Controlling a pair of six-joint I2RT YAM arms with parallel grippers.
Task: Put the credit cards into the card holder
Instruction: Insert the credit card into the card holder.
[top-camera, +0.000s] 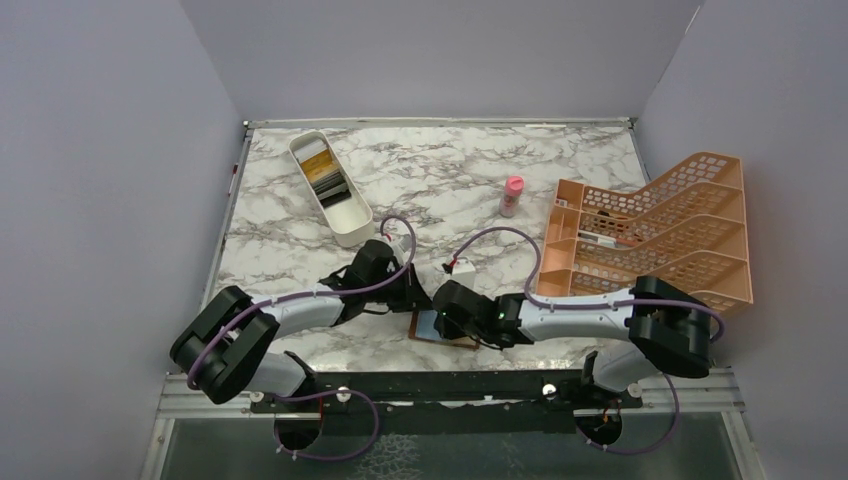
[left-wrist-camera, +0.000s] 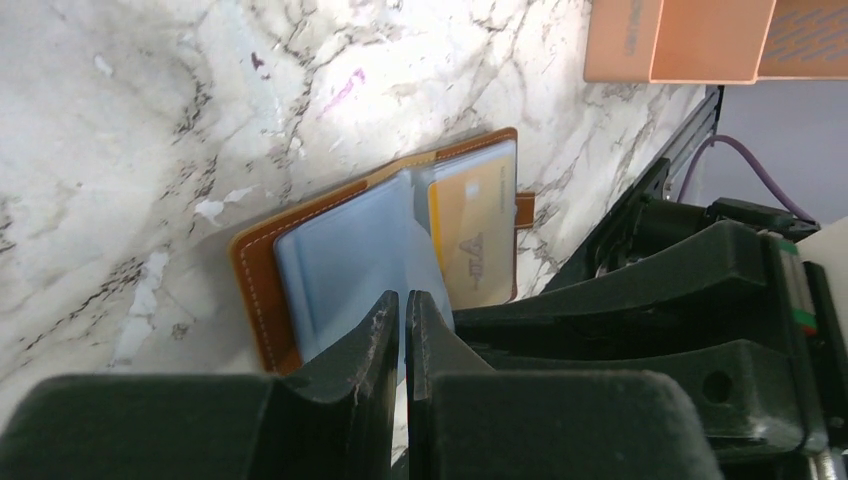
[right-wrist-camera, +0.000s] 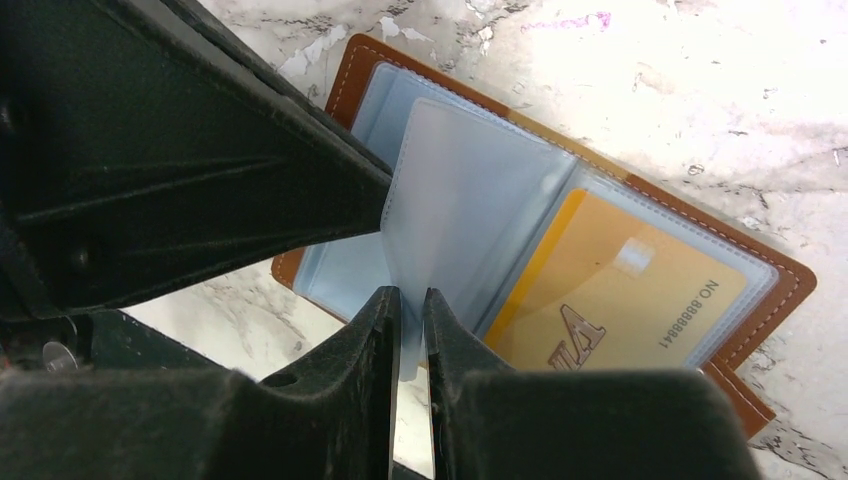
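Shows open brown leather card holder (top-camera: 432, 326) well in front of white oblong tray (top-camera: 345, 236), one yellow-gold credit card (right-wrist-camera: 620, 290) pocketed, more cards (top-camera: 325, 176) waiting in that tray; right gripper (right-wrist-camera: 410, 322) part open around a clear sleeve (right-wrist-camera: 470, 200), left gripper (left-wrist-camera: 403, 322) nearly closed, grip unclear.

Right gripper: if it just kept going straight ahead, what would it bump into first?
The clear sleeve of the open card holder: the right gripper is part open around its edge. Depth beyond is unclear.

Top camera high, rear, looking down; wrist cameras close, opposed, both on open card holder (left-wrist-camera: 340, 250).
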